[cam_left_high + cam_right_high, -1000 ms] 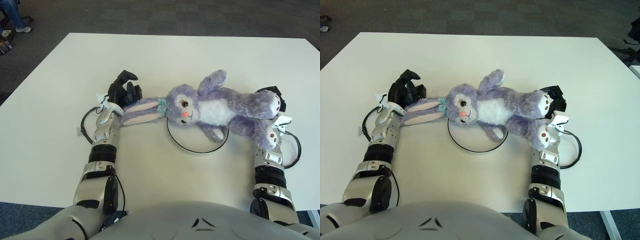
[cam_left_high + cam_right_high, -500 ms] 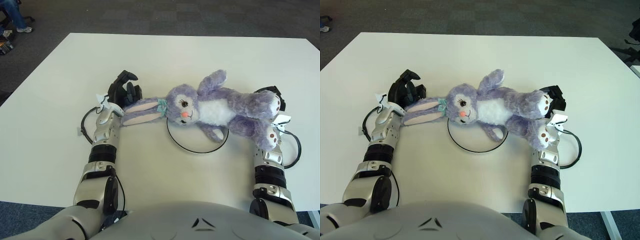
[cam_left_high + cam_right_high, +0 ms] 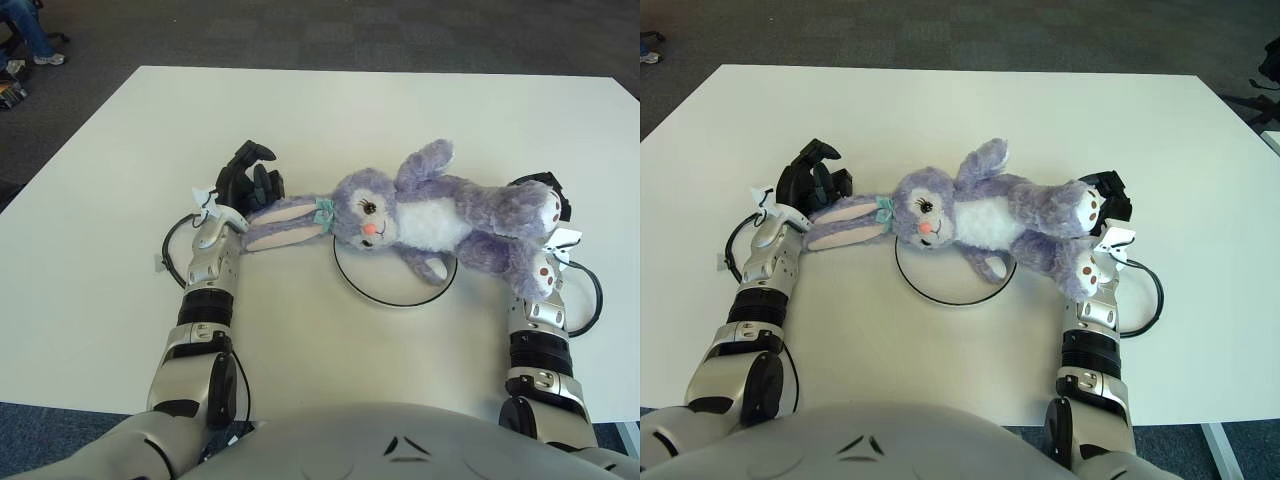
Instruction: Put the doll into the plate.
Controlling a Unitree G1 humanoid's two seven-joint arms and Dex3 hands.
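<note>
Purple plush doll [image 3: 440, 220], white belly

Fuzzy purple plush covers the doll [image 3: 440, 220]; beneath it lies a thin dark-rimmed plate [image 3: 392, 299] on a smooth matt white table [image 3: 350, 120].

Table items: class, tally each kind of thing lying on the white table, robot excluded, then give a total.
Purple plush doll: 1
Plate, white with a dark rim, partly under the doll: 1
Total: 2
</note>
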